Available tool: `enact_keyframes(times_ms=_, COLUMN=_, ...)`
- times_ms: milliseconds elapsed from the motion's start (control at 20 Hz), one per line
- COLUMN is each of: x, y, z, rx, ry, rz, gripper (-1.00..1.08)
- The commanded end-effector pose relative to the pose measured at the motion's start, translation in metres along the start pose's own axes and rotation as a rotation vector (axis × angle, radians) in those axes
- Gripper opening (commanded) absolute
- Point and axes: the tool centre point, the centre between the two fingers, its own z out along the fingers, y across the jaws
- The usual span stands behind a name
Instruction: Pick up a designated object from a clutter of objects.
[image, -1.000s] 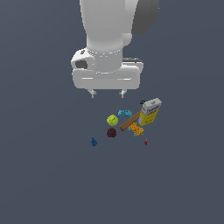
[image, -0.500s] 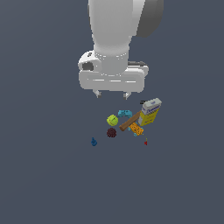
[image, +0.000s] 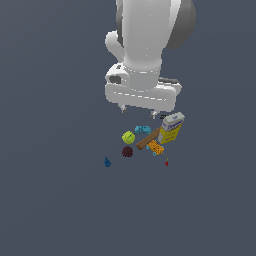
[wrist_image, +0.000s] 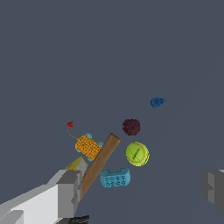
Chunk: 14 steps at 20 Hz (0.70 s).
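The designated object, a carton box (image: 171, 128) with a yellow lower part and a white top, stands at the exterior view's right end of the clutter. In the wrist view only its yellow corner (wrist_image: 75, 165) shows beside one finger (wrist_image: 65, 192). My gripper (image: 138, 112) hangs open above the clutter, a little to the carton's left in the exterior view, holding nothing. In the wrist view the gripper (wrist_image: 142, 188) spans the teal piece (wrist_image: 115, 178).
The clutter holds a wooden-handled hammer (image: 148, 139), yellow-green ball (image: 128, 137), teal piece (image: 142, 130), dark red lump (image: 127, 151) and orange block (image: 156, 147). A tiny blue piece (image: 107, 162) and red piece (image: 166, 162) lie apart on the grey floor.
The arm has shifted toward the exterior view's right and slightly lower, closer to the carton. The fingers stay open. The objects have not moved.
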Motion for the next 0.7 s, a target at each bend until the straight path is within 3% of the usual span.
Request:
enact_keyframes(times_ms=0, x=-0.005, y=-0.009, z=0.005, rx=-0.001, ry=-0.001, rz=0.045, gripper=1.0)
enact_keyframes(times_ms=650, x=-0.034, y=-0.052, z=0.032, rx=-0.005, ry=-0.003, rz=0.274, gripper=1.0)
